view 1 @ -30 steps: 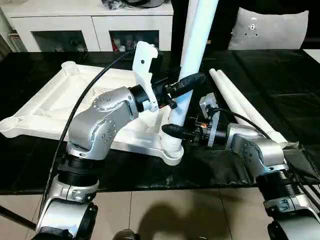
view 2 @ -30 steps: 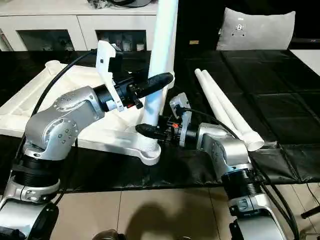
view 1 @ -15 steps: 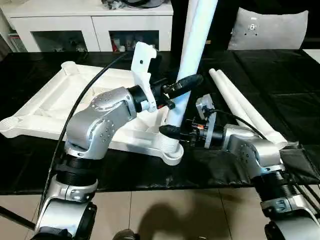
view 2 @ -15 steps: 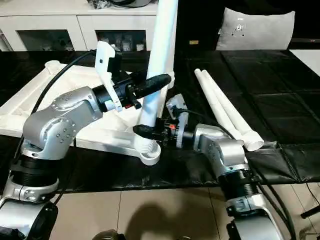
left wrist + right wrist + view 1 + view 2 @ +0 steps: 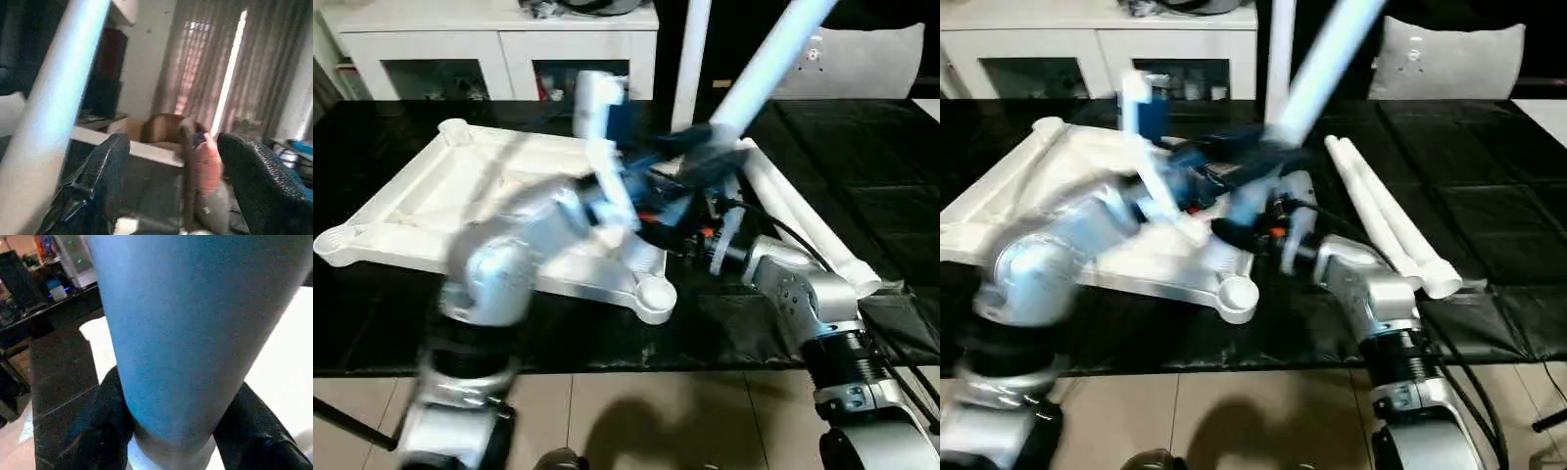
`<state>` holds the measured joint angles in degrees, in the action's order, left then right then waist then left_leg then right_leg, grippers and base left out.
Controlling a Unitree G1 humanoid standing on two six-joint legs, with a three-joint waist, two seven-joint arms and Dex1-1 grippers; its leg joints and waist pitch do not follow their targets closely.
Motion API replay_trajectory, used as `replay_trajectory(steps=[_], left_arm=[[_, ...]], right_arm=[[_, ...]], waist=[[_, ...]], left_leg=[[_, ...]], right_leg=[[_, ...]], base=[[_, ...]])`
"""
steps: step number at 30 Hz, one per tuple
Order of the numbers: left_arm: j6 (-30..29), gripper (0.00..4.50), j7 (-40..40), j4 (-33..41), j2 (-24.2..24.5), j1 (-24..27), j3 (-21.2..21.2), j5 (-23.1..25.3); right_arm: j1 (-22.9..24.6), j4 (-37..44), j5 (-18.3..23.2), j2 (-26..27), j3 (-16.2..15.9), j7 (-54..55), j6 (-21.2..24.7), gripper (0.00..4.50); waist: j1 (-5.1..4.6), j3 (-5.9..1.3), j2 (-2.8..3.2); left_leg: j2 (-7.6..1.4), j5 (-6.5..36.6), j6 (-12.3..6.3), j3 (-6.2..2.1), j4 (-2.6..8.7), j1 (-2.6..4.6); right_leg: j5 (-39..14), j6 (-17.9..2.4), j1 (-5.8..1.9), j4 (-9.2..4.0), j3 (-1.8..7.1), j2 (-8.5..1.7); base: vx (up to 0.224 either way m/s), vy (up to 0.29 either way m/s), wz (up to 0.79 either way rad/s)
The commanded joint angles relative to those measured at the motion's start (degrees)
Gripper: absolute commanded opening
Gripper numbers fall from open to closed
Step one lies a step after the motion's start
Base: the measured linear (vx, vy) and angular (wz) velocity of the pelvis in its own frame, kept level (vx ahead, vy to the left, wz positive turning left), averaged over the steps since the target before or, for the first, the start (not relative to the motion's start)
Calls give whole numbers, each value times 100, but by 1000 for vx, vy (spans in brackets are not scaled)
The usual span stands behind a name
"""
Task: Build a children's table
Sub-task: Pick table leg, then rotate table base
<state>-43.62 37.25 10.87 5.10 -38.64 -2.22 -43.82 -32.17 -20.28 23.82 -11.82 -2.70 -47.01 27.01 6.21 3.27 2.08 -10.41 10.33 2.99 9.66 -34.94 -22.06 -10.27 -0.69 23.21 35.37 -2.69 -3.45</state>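
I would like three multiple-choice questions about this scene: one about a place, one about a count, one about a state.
1. Where do the spare legs lie?
A. on the black mat right of the tabletop
B. inside the cabinet
C. on the floor

2. How many spare legs lie there?
A. one
B. two
C. four

3. How is the leg at the right hand standing?
A. upright in its socket
B. flat on the tabletop
C. tilted, out of the socket

Answers: 1 A, they rest beside the tabletop. 2 B, a pair side by side. 3 C, it slants and the near corner socket is empty.

White tabletop (image 5: 460,186), white legs (image 5: 803,220), black mat (image 5: 862,166)
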Motion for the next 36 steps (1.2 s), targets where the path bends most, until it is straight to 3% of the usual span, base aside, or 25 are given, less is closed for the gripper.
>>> replay_trajectory(steps=[1,5,9,12,13,14,15,18,20,21,22,24,25,27,30,32,35,36], left_arm=[[138,342,83,-154,166,-12,298,0],[449,342,515,-451,834,206,173,583],[1064,342,1090,-845,1802,456,-411,1501],[1546,342,1595,-1178,2356,526,-945,2062],[1546,342,1595,-1178,2356,526,-945,2062],[1779,325,1789,-1319,2488,541,-1108,2259],[2259,325,2062,-1653,2691,551,-1415,2714],[3170,305,2651,-2340,3063,501,-2063,3482],[3355,297,2881,-2673,3122,429,-2203,3604],[3424,274,2939,-2814,3121,389,-2228,3635],[3558,274,3023,-3030,3109,314,-2274,3691],[3710,261,3117,-3263,3090,228,-2324,3752],[3914,251,3215,-3586,3039,104,-2377,3837],[4289,221,3193,-4141,2932,-104,-2465,4066],[4812,194,3084,-4881,2793,-376,-2565,4404],[4927,194,3094,-5091,2748,-451,-2577,4461],[5121,157,3245,-5597,2611,-624,-2543,4485],[5121,157,3245,-5597,2611,-624,-2543,4485]], right_arm=[[74,217,4,-63,154,99,-25,188],[271,462,44,-211,310,205,31,188],[477,757,-33,-457,423,233,-81,188],[589,948,-128,-576,419,316,-101,188],[589,948,-128,-576,419,316,-101,188],[625,1011,-154,-597,413,356,-96,188],[697,1104,-220,-629,382,441,-131,188],[801,1166,-305,-650,357,502,-224,188],[841,1196,-296,-663,362,501,-208,188],[858,1216,-283,-670,364,507,-194,188],[887,1241,-256,-680,376,505,-169,188],[919,1269,-240,-687,388,503,-145,188],[963,1302,-248,-698,396,499,-127,188],[1013,1353,-255,-712,391,502,-108,188],[1064,1412,-245,-734,377,511,-96,188],[1080,1428,-241,-741,375,511,-90,188],[1140,1482,-232,-758,367,505,-68,188],[1140,1482,-232,-758,367,505,-68,188]], waist=[[-3,-433,-30],[-70,-436,5],[-99,-450,49],[-102,-447,60],[-101,-442,60],[-107,-444,67],[-92,-431,63],[-101,-431,85],[-107,-444,116],[-110,-453,108],[-101,-448,162],[-108,-453,132],[-104,-450,156],[-90,-450,133],[-89,-458,157],[-82,-462,141],[-74,-455,181],[-72,-457,164]], left_leg=[[-168,680,-111,-53,356,42],[-168,740,-54,-62,374,75],[-189,810,-7,-77,390,98],[-188,839,22,-70,398,106],[-186,846,29,-70,403,106],[-189,902,82,-64,403,114],[-191,946,59,-75,413,109],[-183,1072,121,-81,433,117],[-185,1071,173,-81,433,127],[-197,1071,218,-75,431,127],[-194,1088,218,-79,429,128],[-200,1144,222,-72,426,130],[-195,1170,211,-66,421,134],[-180,1188,181,-62,411,129],[-188,1135,172,-77,410,113],[-191,1100,148,-72,411,107],[-194,1176,154,-74,406,109],[-199,1212,149,-74,410,112]], right_leg=[[-928,-1160,-356,-381,200,-376],[-1199,-887,-333,-413,200,-347],[-1113,-912,-312,-400,194,-344],[-1046,-945,-304,-385,208,-358],[-1063,-957,-300,-397,208,-361],[-1048,-1011,-297,-376,208,-365],[-1137,-981,-295,-420,214,-371],[-1305,-811,-290,-442,226,-375],[-1242,-840,-291,-411,229,-384],[-1081,-970,-298,-387,228,-397],[-1057,-1010,-288,-391,226,-397],[-889,-1122,-295,-372,224,-395],[-859,-1176,-292,-374,224,-398],[-958,-1143,-312,-396,228,-400],[-907,-1136,-327,-384,224,-413],[-882,-1159,-330,-391,226,-423],[-962,-1218,-330,-396,225,-436],[-1020,-1220,-331,-399,224,-439]], base=[[0,0,0],[0,0,0],[0,0,0],[0,0,0],[0,0,0],[0,0,0],[0,0,0],[0,0,0],[0,0,0],[0,0,0],[0,0,0],[0,0,0],[0,0,0],[0,0,0],[0,0,0],[0,0,0],[0,0,0],[0,0,0]])
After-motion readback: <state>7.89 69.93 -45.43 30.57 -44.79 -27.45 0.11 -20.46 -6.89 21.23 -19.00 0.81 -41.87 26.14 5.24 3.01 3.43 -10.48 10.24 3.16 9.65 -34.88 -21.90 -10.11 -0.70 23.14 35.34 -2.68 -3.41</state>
